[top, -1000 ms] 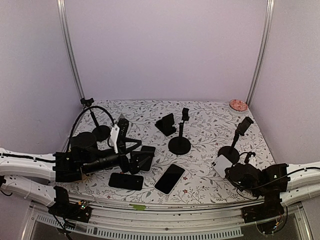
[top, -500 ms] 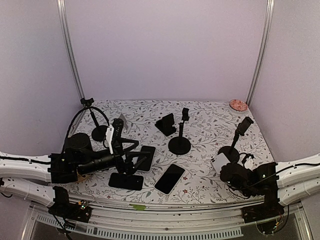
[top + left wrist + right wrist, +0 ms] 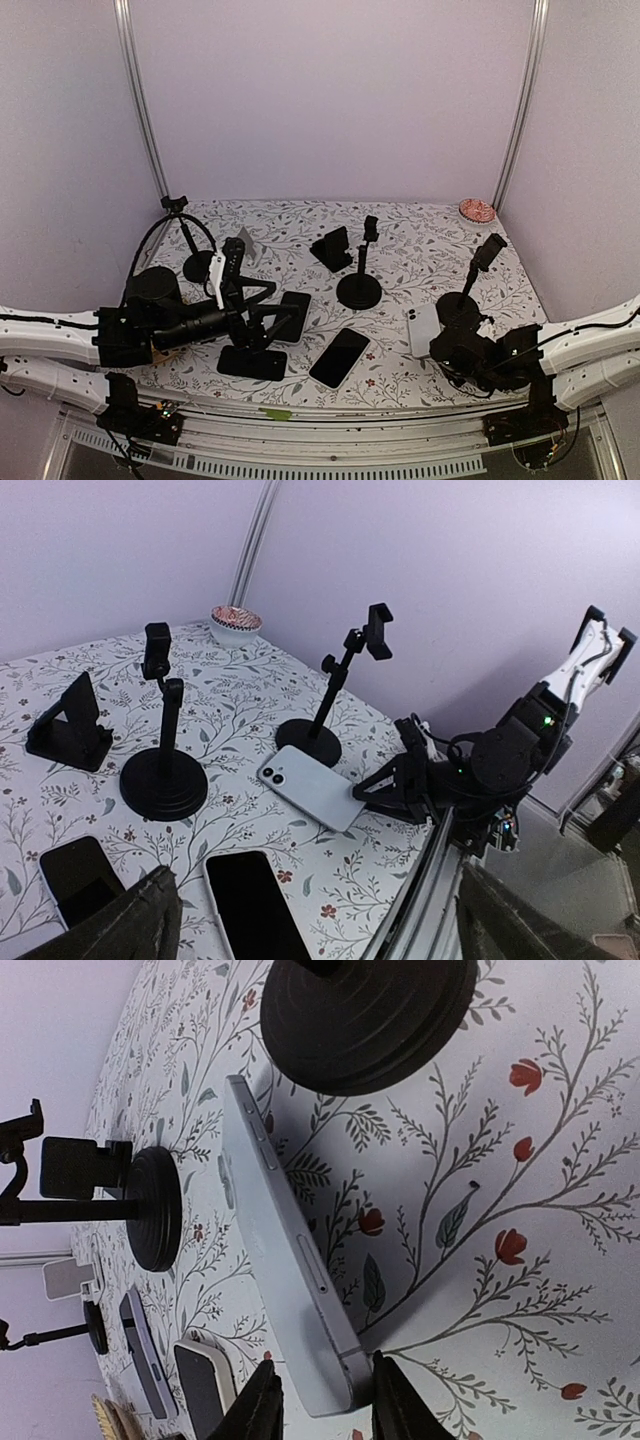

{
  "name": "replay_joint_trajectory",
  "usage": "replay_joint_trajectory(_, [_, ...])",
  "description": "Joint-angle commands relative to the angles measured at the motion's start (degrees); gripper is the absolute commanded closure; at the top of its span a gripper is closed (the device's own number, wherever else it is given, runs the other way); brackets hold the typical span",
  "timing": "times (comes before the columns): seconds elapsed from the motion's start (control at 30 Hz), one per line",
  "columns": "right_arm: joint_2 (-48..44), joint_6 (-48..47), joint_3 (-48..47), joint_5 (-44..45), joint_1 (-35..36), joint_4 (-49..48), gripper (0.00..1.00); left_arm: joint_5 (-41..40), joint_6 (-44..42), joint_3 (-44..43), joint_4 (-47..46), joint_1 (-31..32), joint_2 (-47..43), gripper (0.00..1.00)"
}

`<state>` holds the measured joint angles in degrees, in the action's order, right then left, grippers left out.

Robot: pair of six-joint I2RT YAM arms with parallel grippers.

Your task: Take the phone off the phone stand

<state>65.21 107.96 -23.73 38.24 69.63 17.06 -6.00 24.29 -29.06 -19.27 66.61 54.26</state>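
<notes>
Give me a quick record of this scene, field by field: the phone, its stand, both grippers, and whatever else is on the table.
phone: white phone, tilted on the table, back up, beside the stand's base
stand: nearest the right arm, clamp empty
right gripper: low at the table, fingers either side of the phone's near end; grip unclear
left gripper: open, empty
also there: other stands, black phones, bowl at the far right corner
task state: phone is off the stand
</notes>
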Motion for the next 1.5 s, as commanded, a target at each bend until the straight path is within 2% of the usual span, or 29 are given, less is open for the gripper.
replay_joint_trajectory(0.0, [-1.4, 2.8, 2.3, -1.0, -0.7, 0.3, 0.69, -0.9, 0.3, 1.1, 0.4, 1.1, -1.3, 0.04])
replay_joint_trajectory(0.3, [-5.5, 2.8, 4.3, -0.5, -0.8, 0.9, 0.63, -1.3, 0.3, 1.0, 0.2, 1.4, -0.9, 0.04])
replay_joint_trajectory(0.43, [-7.5, -1.7, 3.2, 0.9, -0.9, 1.0, 0.57, -1.6, 0.1, 0.9, 0.2, 1.4, -0.7, 0.04])
replay_joint_trajectory(0.5, [-8.3, -7.2, 0.9, 1.8, -1.5, 0.8, 0.49, -2.1, 0.0, 0.9, 0.2, 1.5, -0.5, 0.04])
replay_joint_trajectory(0.6, [-8.4, -22.8, -4.0, 3.1, -2.9, 1.1, 0.35, -2.7, -0.1, 0.9, 0.2, 1.5, -0.3, 0.04])
replay_joint_trajectory(0.63, [-8.4, -27.9, -5.4, 3.7, -3.4, 1.9, 0.28, -2.7, -0.1, 0.9, 0.2, 1.5, -0.2, 0.04])
replay_joint_trajectory(0.73, [-9.7, -36.0, -7.7, 5.6, -5.4, 3.0, 0.14, -2.8, -0.3, 0.8, 0.3, 1.5, 0.1, 0.04])
replay_joint_trajectory(0.93, [-15.5, -51.8, -9.5, 4.0, -9.7, 1.7, 0.11, -3.7, -0.4, 1.0, 0.7, 1.6, -0.4, 0.04])
replay_joint_trajectory(1.07, [-22.0, -68.2, -10.5, -6.4, -9.8, -8.9, 0.10, -4.2, -0.5, 1.1, 0.6, 1.6, -0.4, 0.04])
replay_joint_trajectory(1.13, [-23.2, -74.0, -14.0, -8.8, -9.9, -9.7, 0.08, -4.1, -0.5, 1.0, 0.5, 1.6, -0.4, 0.04])
replay_joint_trajectory(1.33, [-17.2, -83.1, -28.6, -7.6, -11.4, -5.3, 0.03, -4.1, -0.5, 1.0, 0.6, 1.5, -0.3, 0.04])
replay_joint_trajectory(1.47, [-12.7, -88.0, -36.5, -9.1, -18.8, -3.4, 0.01, -4.2, -0.5, 1.0, 0.5, 1.6, -0.4, 0.04])
